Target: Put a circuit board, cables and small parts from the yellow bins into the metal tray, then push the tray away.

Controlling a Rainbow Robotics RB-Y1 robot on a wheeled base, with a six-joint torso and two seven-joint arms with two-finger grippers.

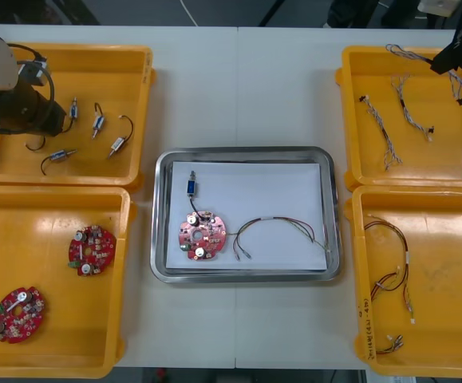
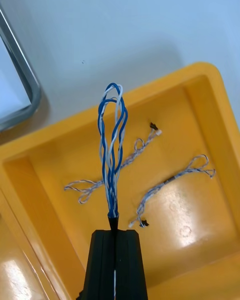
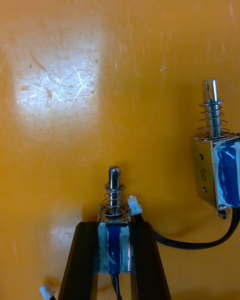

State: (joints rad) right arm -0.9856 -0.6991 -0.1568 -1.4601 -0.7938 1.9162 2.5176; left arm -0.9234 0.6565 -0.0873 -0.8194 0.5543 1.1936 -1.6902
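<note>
Twisted blue and white cable (image 2: pixel 113 155) is being pinched by right gripper (image 2: pixel 114 232) above far-right yellow bin (image 2: pixel 200 105), at 2 o'clock of metal tray (image 1: pixel 246 152). Left gripper (image 3: pixel 115 227) is clamping small metal part (image 3: pixel 114 200) inside far-left yellow bin (image 1: pixel 95 56), at 10 o'clock.
</note>
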